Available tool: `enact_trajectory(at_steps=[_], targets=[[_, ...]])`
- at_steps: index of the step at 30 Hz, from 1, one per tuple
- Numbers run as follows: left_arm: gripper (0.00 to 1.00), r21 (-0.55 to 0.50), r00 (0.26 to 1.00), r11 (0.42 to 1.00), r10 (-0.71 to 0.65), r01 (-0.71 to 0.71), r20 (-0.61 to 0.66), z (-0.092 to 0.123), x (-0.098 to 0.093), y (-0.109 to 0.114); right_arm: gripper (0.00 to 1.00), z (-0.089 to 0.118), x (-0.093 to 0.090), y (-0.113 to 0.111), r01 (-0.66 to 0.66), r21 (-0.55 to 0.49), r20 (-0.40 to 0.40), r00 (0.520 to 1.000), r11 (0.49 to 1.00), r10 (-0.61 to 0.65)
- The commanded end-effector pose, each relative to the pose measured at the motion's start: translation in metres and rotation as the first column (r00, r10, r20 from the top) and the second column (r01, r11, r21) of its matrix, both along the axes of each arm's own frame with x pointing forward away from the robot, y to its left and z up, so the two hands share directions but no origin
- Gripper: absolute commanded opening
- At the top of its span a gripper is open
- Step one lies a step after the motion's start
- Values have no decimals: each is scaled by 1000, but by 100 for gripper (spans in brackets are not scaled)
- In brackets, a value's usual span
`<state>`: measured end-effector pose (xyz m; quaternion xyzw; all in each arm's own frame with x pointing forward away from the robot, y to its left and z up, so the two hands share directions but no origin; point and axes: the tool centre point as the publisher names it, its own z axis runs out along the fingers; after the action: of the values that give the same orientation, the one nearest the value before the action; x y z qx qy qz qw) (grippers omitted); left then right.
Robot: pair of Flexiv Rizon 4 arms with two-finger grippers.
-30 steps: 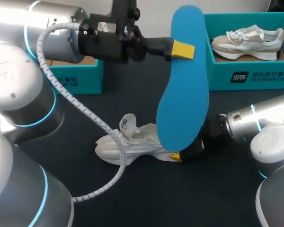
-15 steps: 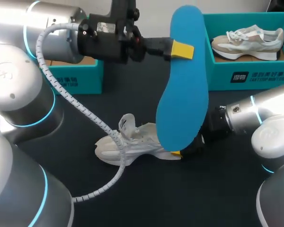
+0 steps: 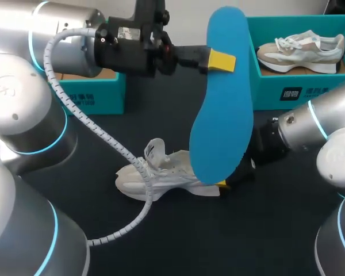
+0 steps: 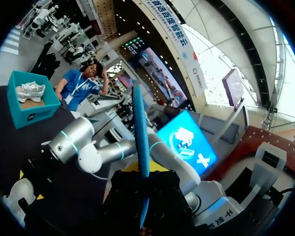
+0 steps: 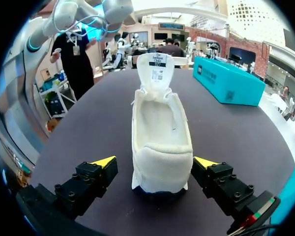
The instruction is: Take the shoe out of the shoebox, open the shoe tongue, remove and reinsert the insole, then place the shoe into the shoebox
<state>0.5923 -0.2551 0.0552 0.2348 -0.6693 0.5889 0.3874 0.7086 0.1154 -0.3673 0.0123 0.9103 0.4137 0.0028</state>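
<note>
A: If you start at the left, what is there?

B: The left box [image 3: 95, 95], teal, at the back of the dark table [image 3: 178, 247], partly behind my left arm [image 3: 63, 40].

A: And that arm's fingers?

B: The left gripper [image 3: 218, 60] is clamped on the blue insole [image 3: 221, 115] near its upper end. One yellow tip lies flat on the near face and the other is hidden behind. The insole hangs upright in the air above the table. From the left wrist it shows edge-on [image 4: 140, 132], rising straight out of the gripper.

A: Where is the shoe?

B: The white shoe [image 3: 161, 175] lies on the table, below the insole's lower end, which covers its heel from above. From the right wrist the tongue [image 5: 156, 66] stands up and the opening faces upward.

A: The right side?

B: The right gripper [image 5: 155, 162] is spread wide a little above the table, one finger on each side of the heel. Neither finger is pressing it, and a gap shows on one side.

A: Further right?

B: The right box [image 3: 302, 92], teal, at the back, with a second shoe [image 3: 302, 49] lying inside.
</note>
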Motion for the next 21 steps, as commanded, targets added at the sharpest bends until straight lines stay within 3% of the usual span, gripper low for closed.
enact_trajectory(at_steps=[1, 13, 21], targets=[[0, -1, 1000, 1000, 3, -3, 0, -2, -2, 1, 100, 14, 0, -1, 7, -170, 1, 1000, 985, -7], [0, -1, 1000, 1000, 3, -3, 0, -2, -2, 1, 100, 24, 3, 8, 51, -368, 7, 999, 928, -52], [0, -1, 1000, 1000, 3, -3, 0, -2, -2, 1, 100, 24, 3, 8, 51, -368, 7, 999, 928, -52]])
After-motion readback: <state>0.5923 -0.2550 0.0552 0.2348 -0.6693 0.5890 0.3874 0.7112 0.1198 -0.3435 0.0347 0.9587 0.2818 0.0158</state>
